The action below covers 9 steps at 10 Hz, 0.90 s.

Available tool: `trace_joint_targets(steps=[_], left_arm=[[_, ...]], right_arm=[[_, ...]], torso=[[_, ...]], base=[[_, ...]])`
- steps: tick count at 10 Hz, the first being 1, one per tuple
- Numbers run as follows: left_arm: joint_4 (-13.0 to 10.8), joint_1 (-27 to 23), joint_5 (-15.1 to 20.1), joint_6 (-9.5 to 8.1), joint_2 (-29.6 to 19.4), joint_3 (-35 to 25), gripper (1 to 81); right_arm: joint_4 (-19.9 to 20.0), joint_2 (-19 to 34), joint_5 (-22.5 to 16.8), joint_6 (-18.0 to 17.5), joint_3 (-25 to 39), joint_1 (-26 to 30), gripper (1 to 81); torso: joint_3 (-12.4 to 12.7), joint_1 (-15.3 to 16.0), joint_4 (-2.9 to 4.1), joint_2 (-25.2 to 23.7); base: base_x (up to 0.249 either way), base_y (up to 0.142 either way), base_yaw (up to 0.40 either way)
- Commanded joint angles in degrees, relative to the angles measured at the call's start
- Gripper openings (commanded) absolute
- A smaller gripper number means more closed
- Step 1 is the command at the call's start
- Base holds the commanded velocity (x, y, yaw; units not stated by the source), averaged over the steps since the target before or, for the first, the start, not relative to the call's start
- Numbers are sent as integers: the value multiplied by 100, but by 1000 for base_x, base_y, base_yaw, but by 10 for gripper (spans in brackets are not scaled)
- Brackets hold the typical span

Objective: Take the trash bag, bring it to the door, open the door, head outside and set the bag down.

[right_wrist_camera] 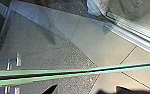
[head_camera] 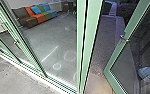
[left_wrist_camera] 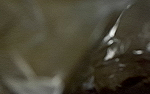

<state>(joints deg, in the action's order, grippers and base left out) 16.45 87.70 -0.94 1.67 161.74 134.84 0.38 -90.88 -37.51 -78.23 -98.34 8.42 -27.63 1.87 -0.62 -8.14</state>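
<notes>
While the glass door (head_camera: 118, 51) stands open at frame right, I'd hold the soft, slippery-looking trash bag (left_wrist_camera: 123, 58) by its neck, either pincer's spread unclear to me.

In the right wrist view, your right gripper (right_wrist_camera: 87, 87) has its dark, pointed fingers (right_wrist_camera: 51, 89) standing well apart.

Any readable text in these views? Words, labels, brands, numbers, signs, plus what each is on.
None readable.
Green door frame: no lettering visible.
Orange seat: no label visible.
Pale rings by the glass: not characters I can read.
Glossy dark plastic, probably the trash bag: bright glints, no legible print.
</notes>
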Motion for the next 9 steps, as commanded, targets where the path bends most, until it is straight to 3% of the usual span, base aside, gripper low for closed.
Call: trace_joint_targets(steps=[1, 3, 9], left_arm=[[-19, 121, 533, 44, -37, -63, 10], [-1, 138, 533, 44, -28, -71, 10], [-1, 165, 533, 44, -28, -63, 10]], right_arm=[[6, -319, -37, 18, -16, 532, 811], [6, -451, -2, 27, -246, 672, 811], [50, 287, 112, 44, -105, 726, 811]], torso=[[0, 0, 2, 0], [0, -2, 0, 0], [0, 0, 0, 0]], base=[[0, 0, 0], [0, 0, 0], [0, 0, 0]])
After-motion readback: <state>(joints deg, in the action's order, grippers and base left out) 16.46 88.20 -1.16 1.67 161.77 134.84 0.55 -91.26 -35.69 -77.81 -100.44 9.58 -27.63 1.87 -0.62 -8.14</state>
